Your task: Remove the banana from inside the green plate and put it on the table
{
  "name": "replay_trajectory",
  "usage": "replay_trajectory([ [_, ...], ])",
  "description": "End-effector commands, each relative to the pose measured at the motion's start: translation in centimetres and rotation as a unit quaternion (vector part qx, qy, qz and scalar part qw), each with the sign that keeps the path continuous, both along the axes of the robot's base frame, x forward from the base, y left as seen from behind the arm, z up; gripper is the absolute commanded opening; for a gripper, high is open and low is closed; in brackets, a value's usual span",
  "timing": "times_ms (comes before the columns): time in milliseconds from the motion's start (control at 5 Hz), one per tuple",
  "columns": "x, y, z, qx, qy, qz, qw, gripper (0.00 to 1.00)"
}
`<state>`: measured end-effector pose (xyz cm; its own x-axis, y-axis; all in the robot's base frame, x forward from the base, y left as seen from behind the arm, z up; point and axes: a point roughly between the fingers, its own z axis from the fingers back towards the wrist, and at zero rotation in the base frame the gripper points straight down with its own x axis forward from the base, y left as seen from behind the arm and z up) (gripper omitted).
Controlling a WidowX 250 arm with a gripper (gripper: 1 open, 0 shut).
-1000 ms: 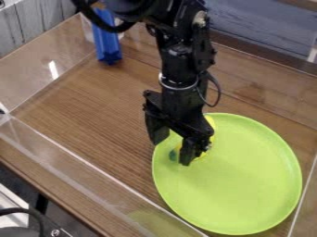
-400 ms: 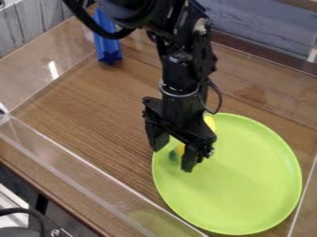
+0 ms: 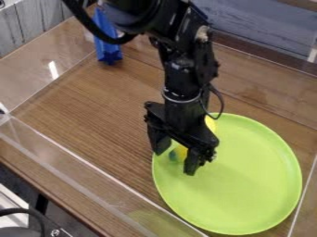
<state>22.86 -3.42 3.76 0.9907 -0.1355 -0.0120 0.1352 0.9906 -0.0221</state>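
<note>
both jaws wide open astride the banana (image 3: 181, 148) on the green plate (image 3: 247, 176), slightly lower than before

My tool (image 3: 181, 154) has sunk a little lower and edged slightly toward the near side, its wide-spread fingers (image 3: 195, 163) now reaching down around the banana (image 3: 186, 146) at the left edge of the green plate (image 3: 247, 185).
</note>
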Motion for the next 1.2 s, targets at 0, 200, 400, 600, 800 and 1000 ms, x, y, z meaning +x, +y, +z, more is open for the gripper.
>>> replay_trajectory([
  [0,0.7,-1.1,0.0,0.001,-0.013,0.025,0.9996,1.00],
  [200,1.1,-1.9,-0.2,0.001,-0.013,0.058,0.9982,0.00],
  [400,1.1,-1.3,-0.9,0.001,-0.012,0.032,0.9994,0.00],
  [600,1.1,-0.6,-1.3,0.001,-0.010,0.004,0.9999,0.00],
  [800,0.7,-0.7,-0.6,0.004,-0.006,0.003,1.0000,0.00],
  [1000,0.5,-0.7,-0.2,0.007,-0.003,-0.009,0.9999,0.00],
])
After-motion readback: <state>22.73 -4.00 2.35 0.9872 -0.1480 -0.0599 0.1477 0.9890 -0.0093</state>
